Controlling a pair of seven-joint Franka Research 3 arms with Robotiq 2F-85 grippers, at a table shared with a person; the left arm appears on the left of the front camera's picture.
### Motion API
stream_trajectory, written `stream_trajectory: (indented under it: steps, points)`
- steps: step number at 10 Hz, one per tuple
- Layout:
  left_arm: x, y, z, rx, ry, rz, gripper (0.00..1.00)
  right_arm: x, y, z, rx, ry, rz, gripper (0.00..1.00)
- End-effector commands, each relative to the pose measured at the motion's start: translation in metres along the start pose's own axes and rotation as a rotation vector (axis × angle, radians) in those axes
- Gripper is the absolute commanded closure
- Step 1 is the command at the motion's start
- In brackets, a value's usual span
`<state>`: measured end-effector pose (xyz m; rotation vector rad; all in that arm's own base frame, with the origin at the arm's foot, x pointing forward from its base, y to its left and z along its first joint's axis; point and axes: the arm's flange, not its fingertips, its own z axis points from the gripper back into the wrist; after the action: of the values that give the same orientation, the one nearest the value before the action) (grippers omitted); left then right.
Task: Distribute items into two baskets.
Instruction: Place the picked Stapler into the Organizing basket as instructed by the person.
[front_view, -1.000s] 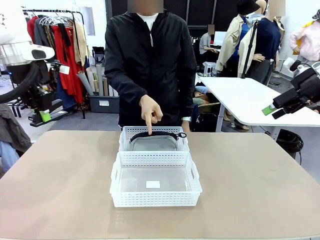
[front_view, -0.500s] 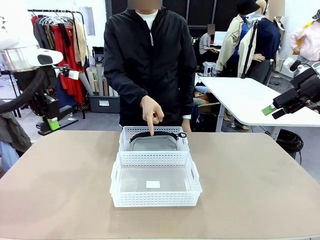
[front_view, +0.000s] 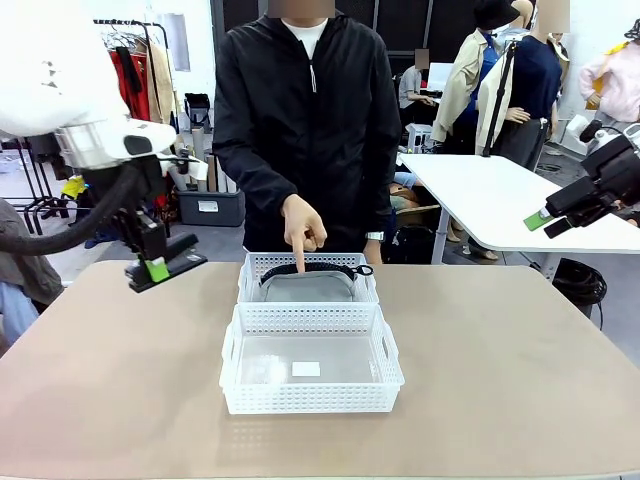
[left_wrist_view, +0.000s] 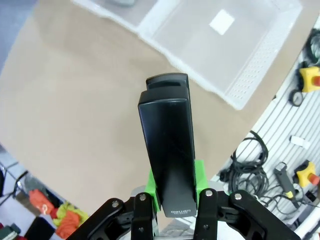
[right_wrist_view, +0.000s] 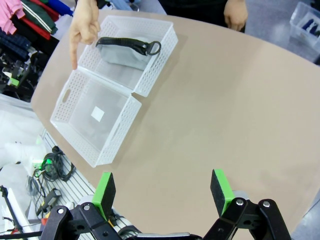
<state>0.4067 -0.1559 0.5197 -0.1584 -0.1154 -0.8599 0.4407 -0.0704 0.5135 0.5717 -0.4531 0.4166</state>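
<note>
Clamping the stapler (left_wrist_view: 167, 155) by its rear end, the left gripper (left_wrist_view: 172, 200) carries something rigid, light, probably slick; right gripper (right_wrist_view: 162, 192) gapes empty.

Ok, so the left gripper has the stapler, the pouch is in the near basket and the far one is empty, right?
Not quite. The left gripper does hold the stapler, but the pouch lies in the far basket, where the person's finger points; the near basket is the empty one. The front view shows it.
</note>
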Motion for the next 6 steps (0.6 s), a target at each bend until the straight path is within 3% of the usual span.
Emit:
stream_trajectory:
  steps: [1, 6]
  points:
    - [0.016, -0.005, -0.009, -0.029, -0.025, -0.104, 1.0, 0.0, 0.001, 0.001, 0.002, -0.004, 0.001, 0.0]
    - [0.071, -0.048, -0.042, -0.044, 0.013, -0.293, 1.0, 0.0, 0.001, 0.001, 0.002, -0.004, 0.001, 0.0]
